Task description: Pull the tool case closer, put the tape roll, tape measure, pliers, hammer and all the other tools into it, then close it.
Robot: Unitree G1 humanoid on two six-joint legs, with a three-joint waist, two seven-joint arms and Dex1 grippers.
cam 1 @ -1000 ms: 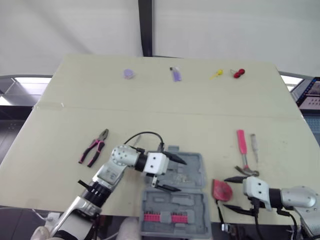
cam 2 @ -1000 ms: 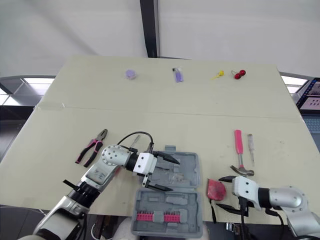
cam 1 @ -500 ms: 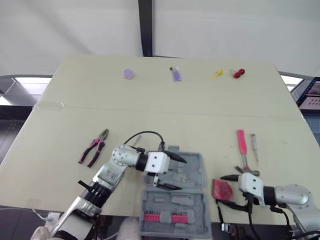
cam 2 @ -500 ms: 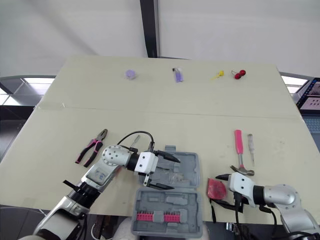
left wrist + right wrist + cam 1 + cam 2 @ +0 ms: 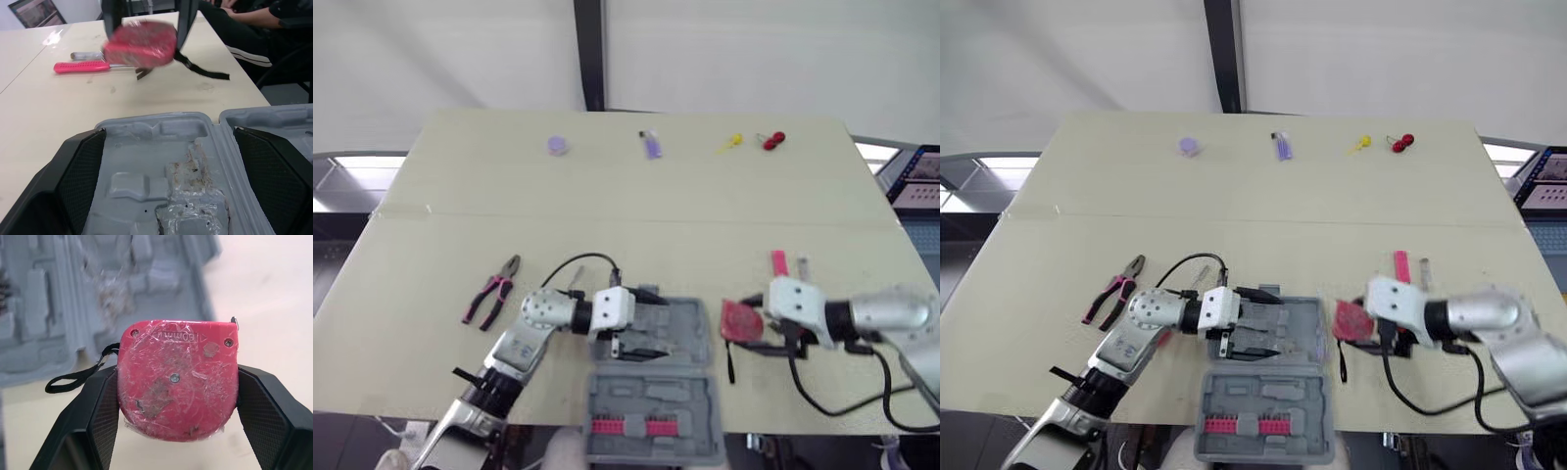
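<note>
Your right gripper is clamped on the red tape measure, with one black finger pressed to each side of its plastic-wrapped body. It holds the tape measure just off the right edge of the open tool case on the pale table, and the tape measure's black strap trails toward the table's near edge. Your left gripper reaches over the far half of the grey case with its fingers spread wide apart and nothing between them; whether they touch the moulded tray cannot be told. The case lies open and flat at the near edge of the table, and its near half carries a row of pink bits. The pliers, with pink-and-black handles, lie on the table to the left of the case, near your left arm. The pink-handled hammer lies on the table just beyond the right gripper, to the right of the case, with a slim silver tool just beside it. Four small things sit in a row along the far edge of the table, well apart from the case: a purple round one, a purple oblong, a yellow piece and a red piece. In the left wrist view, a seated person's dark trousers with a white stripe show past the table's edge.
</note>
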